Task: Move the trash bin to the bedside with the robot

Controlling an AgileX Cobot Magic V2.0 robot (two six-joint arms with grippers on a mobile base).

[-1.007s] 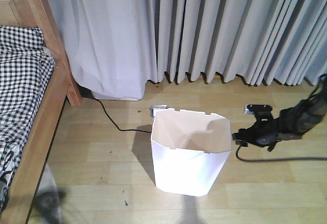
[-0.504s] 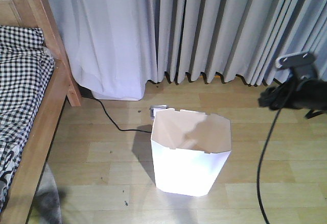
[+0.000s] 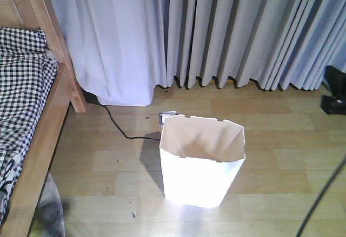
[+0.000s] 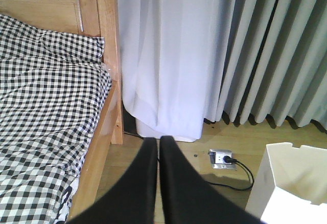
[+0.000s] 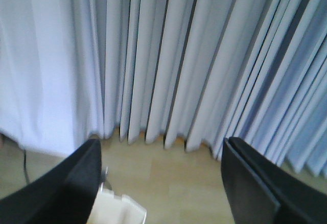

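The white faceted trash bin (image 3: 197, 180) stands upright on the wooden floor, about a bin's width right of the bed. The bedside is the light-brown bed frame (image 3: 50, 121) with black-and-white checked bedding (image 3: 21, 80). In the left wrist view, my left gripper (image 4: 158, 141) is shut and empty above the floor beside the bed frame (image 4: 104, 132), with the bin (image 4: 291, 183) at lower right. In the right wrist view, my right gripper (image 5: 161, 143) is wide open with nothing in it, and a corner of the bin (image 5: 120, 209) lies below it. The right arm (image 3: 335, 94) shows only at the right edge.
Grey curtains (image 3: 227, 32) hang along the back wall. A floor socket (image 3: 167, 118) with a black cable (image 3: 116, 126) lies behind the bin. Another black cable (image 3: 321, 199) crosses the lower right corner. A grey mat (image 3: 51, 210) lies by the bed.
The right arm drew back from the bin's right rim, rose, and swung out to the right edge of the view. The bin has not moved.
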